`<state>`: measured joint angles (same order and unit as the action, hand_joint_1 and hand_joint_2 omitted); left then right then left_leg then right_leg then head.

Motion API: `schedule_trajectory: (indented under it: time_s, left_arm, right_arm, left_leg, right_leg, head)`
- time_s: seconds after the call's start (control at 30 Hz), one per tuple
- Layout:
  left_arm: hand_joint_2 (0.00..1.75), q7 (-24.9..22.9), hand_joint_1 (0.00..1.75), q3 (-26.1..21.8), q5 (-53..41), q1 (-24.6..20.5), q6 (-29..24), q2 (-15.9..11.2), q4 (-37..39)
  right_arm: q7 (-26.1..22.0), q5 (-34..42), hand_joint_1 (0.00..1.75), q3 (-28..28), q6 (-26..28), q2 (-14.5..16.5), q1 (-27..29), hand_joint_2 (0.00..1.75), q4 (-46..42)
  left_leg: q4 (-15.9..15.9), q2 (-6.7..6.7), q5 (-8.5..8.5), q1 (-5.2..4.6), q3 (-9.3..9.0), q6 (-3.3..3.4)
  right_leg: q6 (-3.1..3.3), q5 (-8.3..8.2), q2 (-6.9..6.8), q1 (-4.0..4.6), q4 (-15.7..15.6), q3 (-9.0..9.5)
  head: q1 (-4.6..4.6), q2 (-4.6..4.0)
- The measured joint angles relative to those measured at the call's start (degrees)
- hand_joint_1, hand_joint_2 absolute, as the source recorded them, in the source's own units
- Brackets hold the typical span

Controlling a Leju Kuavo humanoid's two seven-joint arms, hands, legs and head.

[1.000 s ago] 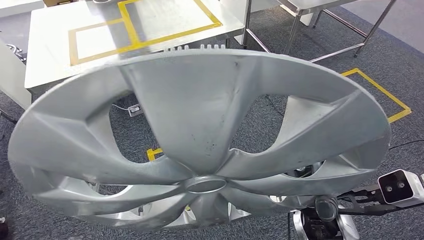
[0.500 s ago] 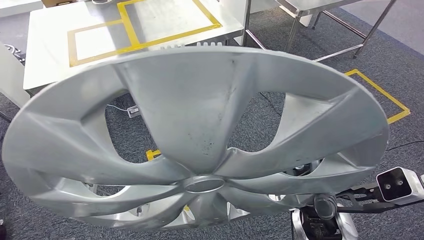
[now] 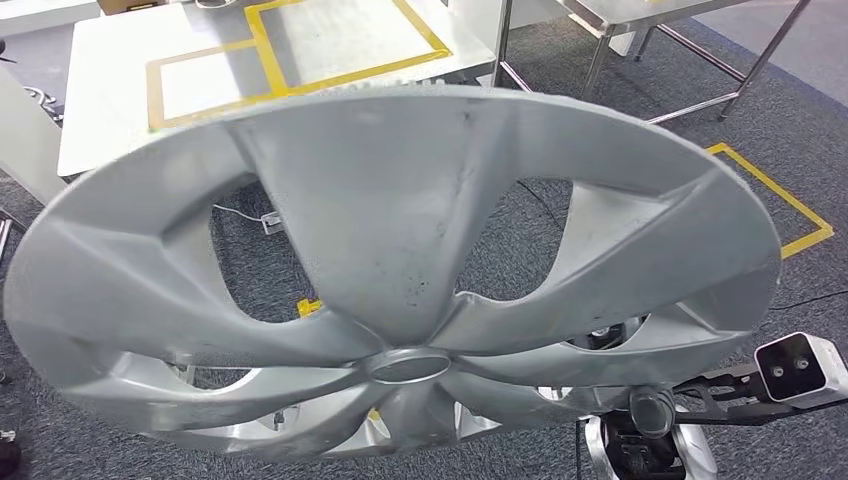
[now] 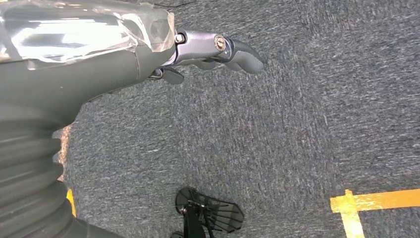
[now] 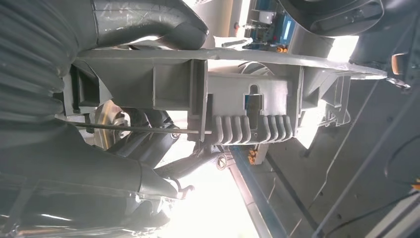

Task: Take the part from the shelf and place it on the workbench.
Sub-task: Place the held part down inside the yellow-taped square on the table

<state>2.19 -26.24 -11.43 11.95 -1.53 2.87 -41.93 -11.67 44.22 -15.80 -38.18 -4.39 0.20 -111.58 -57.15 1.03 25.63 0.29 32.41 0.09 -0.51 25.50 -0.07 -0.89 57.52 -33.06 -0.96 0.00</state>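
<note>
My right hand (image 5: 143,163) grips the rim of the part (image 3: 400,260), thumb on one face and darker fingers on the ribbed underside, as the right wrist view shows. My left hand (image 4: 208,52) hangs over the grey carpet (image 4: 297,124) holding nothing, its fingers stretched out. In the head view, the part, a big silver wheel cover, is held aloft and tilted, spanning nearly the whole picture. The table (image 3: 110,90), with its yellow tape rectangles (image 3: 270,60), lies beyond it at about eleven o'clock, well apart. I judge the pick from the shelf done. The carry is under way; reaching the table and setting the part down remain.
</note>
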Motion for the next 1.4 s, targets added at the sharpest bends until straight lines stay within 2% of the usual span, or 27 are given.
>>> schedule_trajectory:
  time_s: [0.07,0.1,0.17,0.23,0.27,0.3,0.37,0.4,0.43,0.5,0.57,0.63,0.7,0.73,0.77,0.8,0.87,0.9,0.97,1.07,1.13,1.2,1.23,1.27,1.3,1.37,1.4]
  left_arm:
    - [1.75,0.0,0.00,-0.1,0.0,0.0,0.0,0.0,0.0]
    - [1.75,0.0,0.00,-0.1,0.0,0.0,0.0,0.0,-0.1]
    - [1.75,0.0,0.00,-0.3,-0.1,0.0,0.1,0.1,-0.1]
    - [1.75,0.0,0.00,-0.5,-0.6,0.0,0.7,0.1,-0.1]
    - [1.75,0.0,0.00,-0.7,-0.9,0.0,1.1,0.2,-0.1]
    - [1.75,0.0,0.00,-1.0,-1.3,0.0,1.5,0.2,-0.1]
    - [1.75,0.0,0.00,-1.7,-2.2,-0.1,2.1,0.3,-0.3]
    - [1.75,0.1,0.00,-2.1,-2.6,-0.2,2.5,0.3,-0.3]
    - [1.75,0.1,0.00,-2.5,-3.2,-0.4,2.8,0.3,-0.4]
    - [1.75,0.3,0.00,-3.4,-4.1,-0.6,3.3,0.4,-0.4]
    - [1.75,0.4,0.00,-4.1,-4.8,-0.6,3.7,0.6,-0.5]
    - [1.75,0.5,0.00,-4.6,-5.3,-0.8,3.9,0.8,-0.5]
    - [1.75,0.5,0.00,-5.1,-5.6,-0.9,4.0,1.1,-0.5]
    - [1.75,0.5,0.00,-5.3,-5.7,-0.9,4.0,1.2,-0.5]
    - [1.75,0.5,0.00,-5.4,-5.9,-0.9,4.1,1.3,-0.5]
    - [1.75,0.5,0.00,-5.5,-6.0,-0.9,4.2,1.4,-0.5]
    - [1.75,0.4,0.00,-5.8,-6.6,-0.9,4.7,1.6,-0.6]
    - [1.75,0.4,0.00,-6.0,-7.0,-0.9,5.0,1.7,-0.6]
    - [1.75,0.3,0.00,-6.7,-7.8,-1.0,5.4,1.9,-0.6]
    - [1.75,0.2,0.00,-7.4,-8.4,-1.2,5.7,2.0,-0.7]
    - [1.75,0.2,0.00,-7.8,-8.7,-1.4,5.8,2.1,-0.8]
    - [1.75,0.2,0.00,-8.2,-9.0,-1.5,6.0,2.2,-0.8]
    - [1.75,0.2,0.00,-8.4,-9.0,-1.4,6.1,2.3,-0.8]
    - [1.75,0.2,0.00,-8.5,-9.0,-1.4,6.1,2.3,-0.8]
    - [1.75,0.2,0.00,-8.6,-9.0,-1.4,6.1,2.4,-0.8]
    - [1.75,0.2,0.00,-8.8,-9.0,-1.4,6.1,2.4,-0.8]
    - [1.75,0.2,0.00,-8.9,-9.0,-1.3,6.1,2.4,-0.8]
  right_arm:
    - [0.0,0.0,1.71,0.0,0.0,0.1,0.0,1.75,0.0]
    - [0.0,0.0,1.71,0.0,0.0,0.1,0.0,1.75,0.0]
    - [0.0,0.0,1.71,0.0,0.0,0.2,0.0,1.75,0.0]
    - [0.0,0.0,1.71,0.0,0.0,0.3,0.0,1.75,0.0]
    - [0.0,0.0,1.71,0.0,0.0,0.3,0.0,1.75,0.0]
    - [0.0,0.0,1.71,0.0,0.0,0.3,0.0,1.75,0.0]
    - [0.0,0.0,1.71,0.0,0.0,0.3,0.0,1.75,-0.1]
    - [0.1,0.0,1.71,0.0,0.0,0.3,0.0,1.75,-0.1]
    - [0.1,0.0,1.71,0.0,0.0,0.3,0.1,1.75,-0.2]
    - [0.2,0.0,1.71,0.0,0.0,0.3,0.2,1.75,-0.4]
    - [0.2,0.0,1.71,0.0,-0.1,0.4,0.3,1.75,-0.6]
    - [0.2,0.0,1.71,0.1,-0.1,0.3,0.3,1.75,-0.8]
    - [0.3,0.0,1.71,0.1,-0.1,0.3,0.5,1.75,-0.9]
    - [0.3,0.0,1.71,0.1,-0.1,0.3,0.6,1.75,-0.9]
    - [0.3,0.0,1.71,0.1,-0.1,0.3,0.7,1.75,-0.9]
    - [0.3,-0.1,1.71,0.1,-0.1,0.3,0.7,1.75,-0.9]
    - [0.3,0.0,1.71,0.1,-0.1,0.3,0.7,1.75,-0.9]
    - [0.3,0.0,1.71,0.1,-0.2,0.3,0.7,1.75,-0.9]
    - [0.4,0.0,1.71,0.1,-0.3,0.3,0.7,1.75,-0.9]
    - [0.6,0.1,1.71,0.1,-0.5,0.3,0.7,1.75,-1.0]
    - [0.7,0.1,1.71,0.1,-0.6,0.3,0.7,1.75,-1.0]
    - [0.8,0.1,1.71,0.1,-0.8,0.4,0.7,1.75,-1.0]
    - [0.8,0.1,1.71,0.1,-0.9,0.4,0.7,1.75,-1.0]
    - [0.8,0.1,1.71,0.1,-0.9,0.4,0.7,1.75,-1.0]
    - [0.9,0.1,1.71,0.1,-1.0,0.4,0.7,1.75,-1.0]
    - [0.9,0.1,1.71,0.1,-1.0,0.4,0.7,1.75,-1.0]
    - [0.9,0.1,1.71,0.1,-1.0,0.5,0.6,1.75,-1.0]
  left_leg:
    - [-1.3,-0.13,1.01,0.23,0.59,-0.57]
    - [-3.4,-0.24,2.37,0.31,1.58,-0.83]
    - [-10.8,-0.46,6.05,0.41,5.00,-1.24]
    - [-16.5,-0.61,7.81,0.44,7.79,-1.38]
    - [-16.4,-0.67,7.09,0.44,7.79,-1.33]
    - [-13.9,-0.70,5.43,0.42,6.62,-1.16]
    - [-5.9,-0.79,1.76,0.20,2.60,-0.48]
    - [-2.7,-0.87,0.80,0.01,1.09,-0.13]
    - [-0.9,-0.93,0.50,-0.20,0.30,0.15]
    - [-0.1,-0.96,0.67,-0.50,0.16,0.55]
    - [0.7,-0.90,0.36,-0.27,-0.56,1.16]
    - [1.4,-0.88,0.05,0.05,-1.35,1.71]
    - [1.4,-0.87,0.16,0.02,-1.50,1.96]
    - [1.4,-0.81,0.29,0.01,-1.60,1.98]
    - [1.4,-0.72,0.48,0.02,-1.78,1.94]
    - [1.3,-0.60,0.72,0.05,-2.06,1.84]
    - [1.1,-0.36,1.44,0.01,-2.71,1.39]
    - [0.9,-0.27,1.96,-0.10,-2.83,1.09]
    - [0.6,-0.22,2.89,-0.29,-2.89,0.42]
    - [-0.1,-0.39,3.90,0.06,-3.04,-0.51]
    - [-4.5,-0.59,5.92,0.30,-1.00,-1.00]
    - [-12.5,-0.68,8.73,0.37,3.90,-1.31]
    - [-15.7,-0.69,9.23,0.39,6.30,-1.38]
    - [-17.0,-0.69,8.49,0.38,7.83,-1.37]
    - [-15.9,-0.69,6.54,0.37,8.21,-1.26]
    - [-8.5,-0.72,0.74,0.23,6.19,-0.63]
    - [-4.9,-0.83,-1.11,0.01,4.80,-0.18]
  right_leg:
    - [0.68,-0.10,-0.02,-0.18,-0.2,0.11]
    - [0.95,-0.13,-0.03,-0.32,-0.2,0.18]
    - [1.27,-0.08,-0.06,-0.24,-0.2,0.17]
    - [1.31,-0.06,-0.06,-0.10,-0.2,0.17]
    - [1.31,-0.05,-0.04,-0.04,-0.2,0.21]
    - [1.29,-0.04,-0.01,0.02,-0.2,0.30]
    - [1.22,-0.01,0.02,0.16,-0.2,0.46]
    - [1.13,0.02,0.02,0.27,-0.2,0.41]
    - [0.99,0.03,0.01,0.35,-0.1,0.30]
    - [0.42,0.04,-0.03,0.41,-0.3,0.19]
    - [-0.07,0.43,-0.02,0.34,0.5,-0.22]
    - [0.01,2.43,0.03,0.32,5.6,-2.83]
    - [0.07,5.09,0.05,0.27,13.8,-7.39]
    - [-0.15,5.63,0.04,0.18,16.6,-9.15]
    - [-0.56,5.23,0.04,0.07,17.2,-9.82]
    - [-1.07,3.93,0.03,-0.07,15.3,-9.22]
    - [-1.93,0.29,0.01,-0.31,6.9,-5.49]
    - [-1.83,-0.99,0.01,-0.36,3.3,-3.68]
    - [-0.87,-1.65,0.04,-0.18,0.0,-1.91]
    - [0.62,-1.07,0.15,-0.14,-0.1,-1.32]
    - [1.38,-0.57,0.15,-0.31,-0.2,-0.59]
    - [1.80,0.19,0.14,-0.16,-0.2,0.11]
    - [1.83,0.63,0.16,-0.08,-0.2,0.54]
    - [1.82,1.11,0.20,-0.02,-0.2,1.09]
    - [1.77,1.63,0.23,0.04,-0.2,1.78]
    - [1.58,2.79,0.26,0.12,-0.3,3.26]
    - [1.38,3.36,0.29,0.27,-0.3,3.86]
  head:
    - [-0.07,0.00]
    - [-0.13,0.00]
    - [-0.27,0.00]
    - [-0.25,0.00]
    - [-0.25,0.00]
    - [-0.25,0.00]
    - [-0.23,0.00]
    - [-0.22,0.00]
    - [-0.21,0.00]
    - [-0.21,0.00]
    - [-0.15,0.00]
    - [0.00,0.00]
    - [0.07,0.00]
    - [0.06,0.00]
    - [0.06,0.00]
    - [0.07,0.00]
    - [0.12,0.00]
    - [0.11,0.00]
    - [0.09,0.00]
    - [-0.03,0.00]
    - [-0.16,0.00]
    - [-0.23,0.00]
    - [-0.23,0.00]
    - [-0.24,0.00]
    - [-0.23,0.00]
    - [-0.22,0.00]
    - [-0.16,0.00]
